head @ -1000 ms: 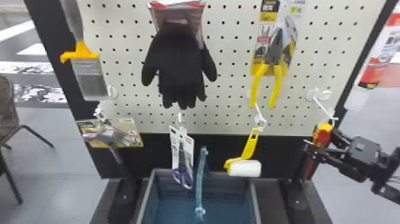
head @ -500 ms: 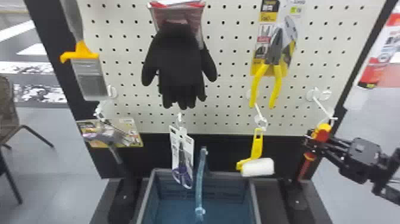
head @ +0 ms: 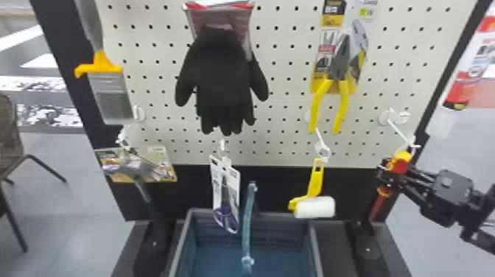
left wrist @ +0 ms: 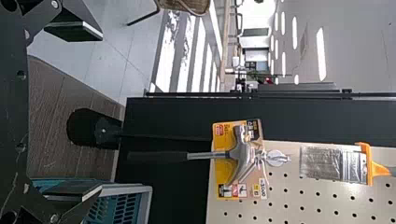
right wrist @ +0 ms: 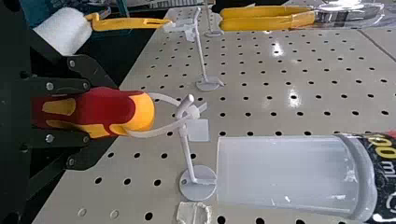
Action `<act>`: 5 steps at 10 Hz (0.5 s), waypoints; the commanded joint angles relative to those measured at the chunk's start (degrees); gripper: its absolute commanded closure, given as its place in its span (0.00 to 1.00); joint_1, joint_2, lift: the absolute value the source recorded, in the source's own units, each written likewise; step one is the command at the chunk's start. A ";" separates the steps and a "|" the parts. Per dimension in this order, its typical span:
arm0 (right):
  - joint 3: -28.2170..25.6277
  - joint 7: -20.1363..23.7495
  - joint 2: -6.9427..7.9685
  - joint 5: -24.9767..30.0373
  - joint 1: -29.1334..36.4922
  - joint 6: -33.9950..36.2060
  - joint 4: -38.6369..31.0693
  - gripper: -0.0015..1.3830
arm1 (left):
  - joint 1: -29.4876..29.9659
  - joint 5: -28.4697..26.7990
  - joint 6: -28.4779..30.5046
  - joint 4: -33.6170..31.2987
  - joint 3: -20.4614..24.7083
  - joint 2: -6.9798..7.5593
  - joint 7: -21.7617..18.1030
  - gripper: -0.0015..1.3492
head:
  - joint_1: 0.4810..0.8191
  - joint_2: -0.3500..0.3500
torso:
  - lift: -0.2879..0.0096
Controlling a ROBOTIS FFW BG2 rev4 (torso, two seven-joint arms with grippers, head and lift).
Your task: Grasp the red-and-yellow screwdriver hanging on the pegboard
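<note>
The red-and-yellow screwdriver hangs upright by a pale strap from a white hook at the pegboard's lower right, shaft down. My right gripper is around its handle, reaching in from the right. In the right wrist view, the screwdriver has its handle filling the space between the two fingers of my right gripper, which is shut on it; the strap loops over the hook. My left gripper stands open and holds nothing, below the hammer at the board's left side.
Yellow-handled pliers and a small paint roller hang left of the screwdriver. Black gloves, scissors and a brush hang further left. A grey-rimmed bin stands below.
My right gripper has stayed in place and closed on the screwdriver's handle. The paint roller has swung to the right. The screwdriver still hangs at its hook.
</note>
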 commanded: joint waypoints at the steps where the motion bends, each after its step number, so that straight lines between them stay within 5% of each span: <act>1: -0.02 0.00 0.00 0.00 0.05 0.00 0.10 0.93 | -0.07 0.00 0.00 0.00 0.09 0.00 -0.08 0.13 | 0.20 0.50 | 0.63; 5: -0.02 -0.17 0.00 0.00 0.05 0.00 0.24 0.93 | -0.07 0.09 0.00 0.00 0.09 0.00 -0.08 0.13 | 0.20 0.50 | 0.63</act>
